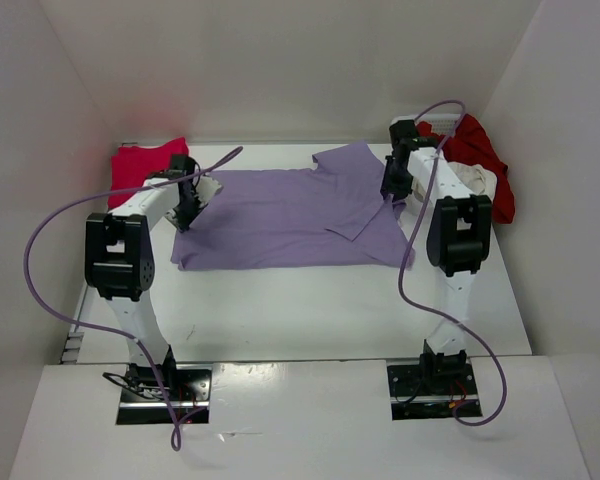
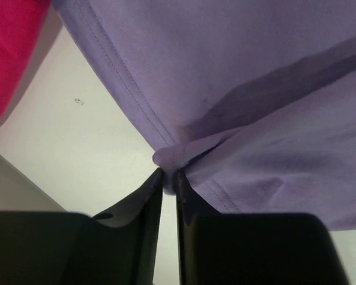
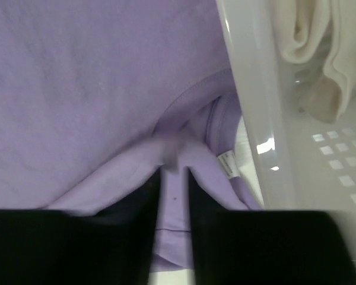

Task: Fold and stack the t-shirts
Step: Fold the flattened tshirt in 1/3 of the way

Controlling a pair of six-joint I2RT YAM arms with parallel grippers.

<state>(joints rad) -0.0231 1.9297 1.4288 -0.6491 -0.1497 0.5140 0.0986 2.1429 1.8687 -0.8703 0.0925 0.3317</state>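
left gripper [image 2: 169, 178] sits at the left edge of the lavender t-shirt [image 1: 290, 215], its fingers a narrow slit apart with a pucker of hem bunched at their tips. whether they pinch it cannot be told. right gripper [image 3: 174, 175] is at the shirt's collar end, jaws slightly parted, a fold of purple cloth at the tips; the grip is unclear there too.

the lavender shirt lies spread across the middle of the table [image 1: 310, 310], one sleeve folded inward. just beside its right edge stands the white lattice basket [image 3: 249, 89] – the cream t-shirt [image 3: 302, 35] is heaped inside, the dark red t-shirt [image 1: 480, 150] draped over its far side. the magenta-pink t-shirt [image 1: 145, 165] lies at the table's far left corner.
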